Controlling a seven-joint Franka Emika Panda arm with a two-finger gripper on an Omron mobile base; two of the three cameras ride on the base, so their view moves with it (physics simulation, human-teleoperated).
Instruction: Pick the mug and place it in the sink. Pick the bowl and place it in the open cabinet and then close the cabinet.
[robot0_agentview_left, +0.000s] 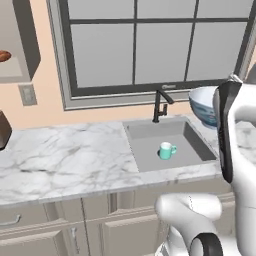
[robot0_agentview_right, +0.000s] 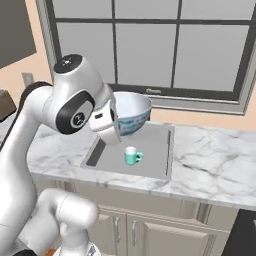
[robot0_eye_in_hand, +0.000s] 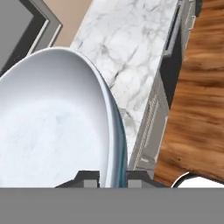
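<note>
Tabletop (robot0_agentview_left: 65, 155): white marble, carrying the sink.
Sink (robot0_agentview_left: 150, 131): grey recessed basin, black faucet (robot0_agentview_left: 160, 104) at its back edge.
Bowl (robot0_agentview_right: 131, 111): white inside, blue-patterned outside; held in the air above the sink's rear.
Gripper (robot0_eye_in_hand: 113, 177): clamped on the bowl's rim.
Mug (robot0_agentview_right: 132, 156): teal, upright on the sink floor.

A grey sink (robot0_agentview_left: 150, 131) is set into the white marble counter (robot0_agentview_left: 60, 160), below a large window (robot0_agentview_left: 150, 45). A black faucet (robot0_agentview_left: 160, 106) stands at its far edge. The teal mug (robot0_agentview_left: 166, 150) sits upright on the basin floor, near the centre, handle to the right. Far right, the bowl (robot0_agentview_left: 202, 106) is partly hidden behind the white arm (robot0_agentview_left: 237, 140). At far left, an open wall cabinet (robot0_agentview_left: 17, 45) shows a light shelf, with a wall outlet (robot0_agentview_left: 27, 94) below it.
</note>
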